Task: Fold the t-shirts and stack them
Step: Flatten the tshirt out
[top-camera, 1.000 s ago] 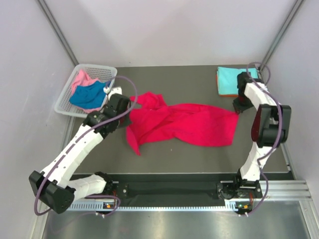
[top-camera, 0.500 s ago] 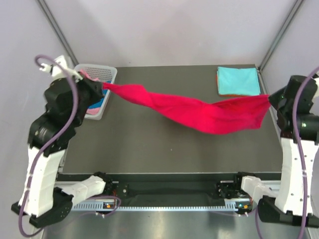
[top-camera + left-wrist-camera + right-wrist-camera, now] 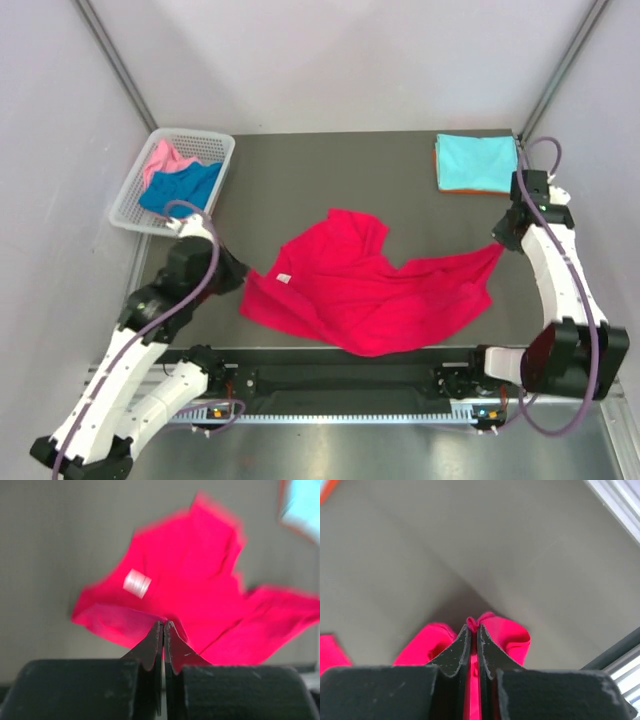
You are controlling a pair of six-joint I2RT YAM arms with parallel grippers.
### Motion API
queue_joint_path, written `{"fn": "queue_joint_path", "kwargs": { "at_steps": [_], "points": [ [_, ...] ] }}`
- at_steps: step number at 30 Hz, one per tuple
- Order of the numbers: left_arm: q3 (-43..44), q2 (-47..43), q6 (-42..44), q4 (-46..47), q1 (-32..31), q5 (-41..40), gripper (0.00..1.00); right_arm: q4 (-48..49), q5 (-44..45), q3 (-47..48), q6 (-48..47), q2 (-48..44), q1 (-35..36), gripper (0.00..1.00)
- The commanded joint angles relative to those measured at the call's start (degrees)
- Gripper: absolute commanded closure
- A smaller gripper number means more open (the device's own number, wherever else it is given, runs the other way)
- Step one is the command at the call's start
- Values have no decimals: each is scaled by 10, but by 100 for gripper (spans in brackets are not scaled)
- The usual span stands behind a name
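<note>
A crimson t-shirt (image 3: 370, 290) lies rumpled on the dark table (image 3: 300, 180), its long axis running left to right between 2 arms. The left gripper (image 3: 163, 625) is clamped on its left edge and the right gripper (image 3: 472, 624) on its right corner. The cloth is soft and creased, with a white neck label (image 3: 136, 583) showing. A folded turquoise shirt (image 3: 476, 160) lies at the far right, nearer the right arm.

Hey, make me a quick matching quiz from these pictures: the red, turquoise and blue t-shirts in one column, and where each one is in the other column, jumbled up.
1. red t-shirt
2. turquoise t-shirt
3. blue t-shirt

A. folded, at the far right corner of the table
B. crumpled in the white basket
C. spread out in the middle, pinched by the left gripper and right gripper

Pairs: 1-C, 2-A, 3-B.
</note>
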Motion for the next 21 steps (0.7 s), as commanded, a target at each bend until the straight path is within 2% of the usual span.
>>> {"fn": "queue_joint_path", "kwargs": {
  "at_steps": [1,4,6,8,11,15,21],
  "points": [
    [-110,-34,-59,67,2,102,100,76,36,6,-1,63,-9,97],
    [-136,-33,-61,82,2,122,100,7,41,67,31,145,-7,80],
    [-133,-25,-45,80,2,114,100,-43,39,101,52,167,1,70],
    [-131,-16,-35,84,2,101,100,-66,43,108,66,167,17,60],
    [-139,-8,-17,101,2,85,100,-98,53,107,86,158,30,52],
    [-150,-1,-7,121,2,92,100,-96,23,83,121,140,66,51],
    [-150,6,20,125,2,84,100,-73,-20,54,229,169,225,54]
  ]
}}
